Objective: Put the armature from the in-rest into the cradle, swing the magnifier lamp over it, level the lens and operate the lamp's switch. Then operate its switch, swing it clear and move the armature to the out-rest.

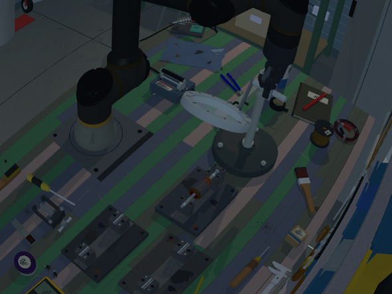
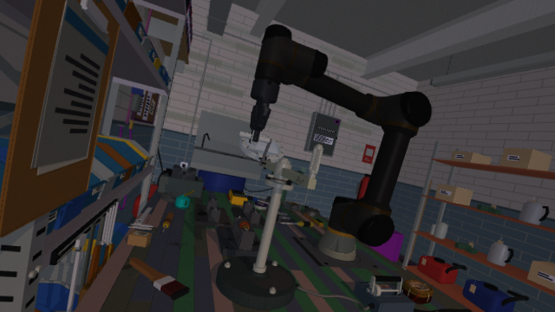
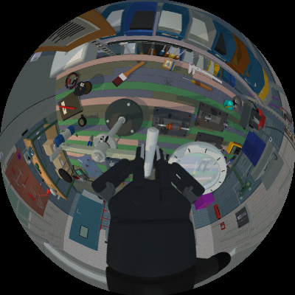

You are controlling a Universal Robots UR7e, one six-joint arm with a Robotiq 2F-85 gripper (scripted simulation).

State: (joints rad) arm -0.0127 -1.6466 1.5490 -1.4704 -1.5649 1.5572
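The armature (image 1: 198, 192) (image 3: 172, 127), a white shaft with copper windings, lies in the cradle (image 1: 196, 200) at the bench's middle. The magnifier lamp stands behind it on a round dark base (image 1: 245, 152) (image 2: 256, 282). Its white ring lens (image 1: 215, 112) (image 3: 200, 166) hangs tilted, left of the post and back from the cradle. I grip the lamp's white handle (image 3: 150, 152) in my closed gripper (image 1: 269, 92) (image 2: 255, 138) at the top of the post.
Two empty rests (image 1: 105, 242) (image 1: 166, 268) lie in front of the cradle. A paintbrush (image 1: 306, 188), a wire spool (image 1: 321, 133) and a notebook (image 1: 312, 103) lie right of the lamp base. A screwdriver (image 1: 49, 189) lies at the left.
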